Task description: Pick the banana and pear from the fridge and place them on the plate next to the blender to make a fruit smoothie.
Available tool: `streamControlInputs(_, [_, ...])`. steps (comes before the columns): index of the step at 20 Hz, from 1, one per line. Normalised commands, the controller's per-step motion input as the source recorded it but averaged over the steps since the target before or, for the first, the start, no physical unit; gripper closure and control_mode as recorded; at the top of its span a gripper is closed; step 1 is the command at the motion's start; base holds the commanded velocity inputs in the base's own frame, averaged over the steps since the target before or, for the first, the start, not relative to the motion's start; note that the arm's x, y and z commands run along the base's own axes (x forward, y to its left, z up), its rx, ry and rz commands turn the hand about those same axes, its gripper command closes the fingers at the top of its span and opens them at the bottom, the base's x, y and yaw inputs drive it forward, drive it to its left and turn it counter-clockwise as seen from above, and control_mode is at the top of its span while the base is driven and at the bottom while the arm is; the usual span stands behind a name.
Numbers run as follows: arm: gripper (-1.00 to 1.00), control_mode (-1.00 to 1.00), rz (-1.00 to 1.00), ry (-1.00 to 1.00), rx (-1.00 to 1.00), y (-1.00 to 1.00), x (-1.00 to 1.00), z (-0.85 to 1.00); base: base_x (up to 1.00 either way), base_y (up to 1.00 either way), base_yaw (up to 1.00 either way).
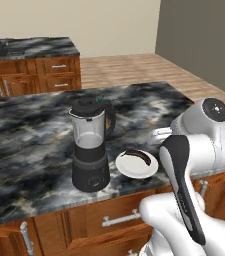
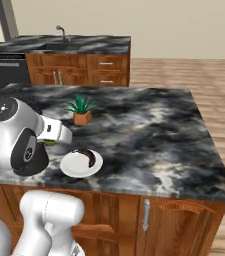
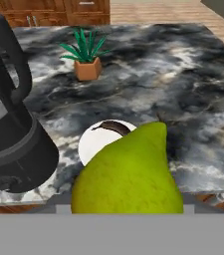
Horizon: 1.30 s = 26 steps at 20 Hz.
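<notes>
Pear (image 3: 128, 172): smooth, yellow-green, teardrop-shaped, grasped in the pincer and held above the near desk edge, evidently for delivery to the plate (image 3: 91, 142). Plate: white, round, shallow, right of the blender (image 1: 90, 145), already bearing the dark curved banana (image 1: 137, 156). Blender: black base, clear jar. Desk (image 2: 149, 135): glossy marbled stone; a potted plant (image 2: 81, 111) stands farther back.

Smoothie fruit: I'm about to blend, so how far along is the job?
Done: the banana lies on the plate beside the blender. In hand: the pear fills the hand view close to the camera, apparently held in the pincer, just short of the plate and not yet on it. Left: bring the pear over the plate, set it beside the banana and let go.
</notes>
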Motion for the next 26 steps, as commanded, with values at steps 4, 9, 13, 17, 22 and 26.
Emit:
streamControlInputs(4, [1.00,1.00,0.00,0.00,0.00,0.00,0.00,0.00,0.22,-0.69,0.29])
streamControlInputs(9, [1.00,1.00,0.00,0.00,0.00,0.00,0.00,0.00,0.00,-0.04,0.03])
streamControlInputs(13, [1.00,-1.00,0.11,0.24,0.00,0.04,0.00,-0.40,0.00,0.00,0.00])
streamControlInputs(17, [1.00,-1.00,0.14,0.34,0.00,0.12,0.03,-0.77,0.00,0.00,0.00])
streamControlInputs(22, [1.00,-1.00,0.13,0.32,0.00,0.34,0.35,-0.64,0.00,0.00,0.00])
streamControlInputs(26, [1.00,-1.00,0.10,0.07,-0.01,0.07,0.42,-0.27,0.00,0.00,0.00])
